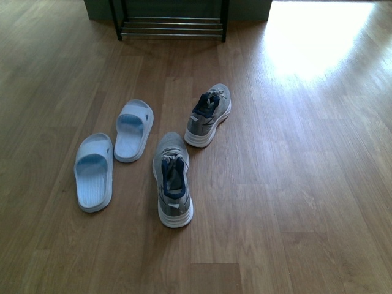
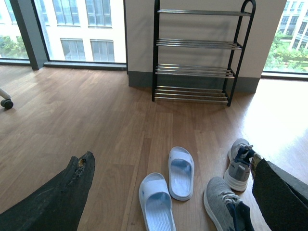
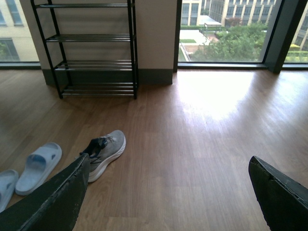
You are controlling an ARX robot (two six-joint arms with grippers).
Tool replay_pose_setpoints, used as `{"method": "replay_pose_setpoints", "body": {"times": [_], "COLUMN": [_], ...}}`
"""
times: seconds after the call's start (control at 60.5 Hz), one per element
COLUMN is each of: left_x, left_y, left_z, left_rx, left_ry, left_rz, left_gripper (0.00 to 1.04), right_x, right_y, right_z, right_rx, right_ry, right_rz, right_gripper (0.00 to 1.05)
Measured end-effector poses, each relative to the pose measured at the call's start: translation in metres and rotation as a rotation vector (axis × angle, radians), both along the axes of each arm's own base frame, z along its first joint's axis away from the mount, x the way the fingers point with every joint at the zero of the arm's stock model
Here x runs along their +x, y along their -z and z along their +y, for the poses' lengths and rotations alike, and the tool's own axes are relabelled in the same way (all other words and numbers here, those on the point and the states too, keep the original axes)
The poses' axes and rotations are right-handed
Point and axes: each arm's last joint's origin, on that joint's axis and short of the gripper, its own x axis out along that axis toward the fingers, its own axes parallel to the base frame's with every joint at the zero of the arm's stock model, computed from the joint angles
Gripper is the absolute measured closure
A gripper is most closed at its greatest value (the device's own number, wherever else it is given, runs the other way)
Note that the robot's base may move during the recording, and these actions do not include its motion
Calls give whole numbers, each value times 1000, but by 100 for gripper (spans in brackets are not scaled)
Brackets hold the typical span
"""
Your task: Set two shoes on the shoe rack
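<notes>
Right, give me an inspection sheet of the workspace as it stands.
Surface: wood floor, sun glare toward the far right.
Job's things: near sneaker and far sneaker stand apart on the floor; rack by the wall, tiers bare.
Clutter: near slipper and far slipper, left of the sneakers.
Grippers: left gripper open, empty; right gripper open, empty.
Cables: nothing seen.
Surroundings: large windows either side of the wall; a caster wheel in the left wrist view.

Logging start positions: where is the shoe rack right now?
The shoe rack stands at the top of the front view, slightly left of centre, beyond the farther grey sneaker.
</notes>
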Motion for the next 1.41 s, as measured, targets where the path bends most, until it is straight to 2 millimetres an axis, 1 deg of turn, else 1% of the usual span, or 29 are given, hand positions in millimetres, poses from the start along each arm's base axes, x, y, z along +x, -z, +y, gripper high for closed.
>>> {"method": "replay_pose_setpoints", "body": {"times": [1.406], "left_x": [0], "left_y": [0], "left_z": [0], "left_rx": [0], "left_ry": [0], "left_rz": [0], "left_gripper": [9], "right_x": [0], "right_y": [0], "right_z": [0], "right_rx": [0], "right_ry": [0], "right_rz": [0], "right_gripper": [9]}}
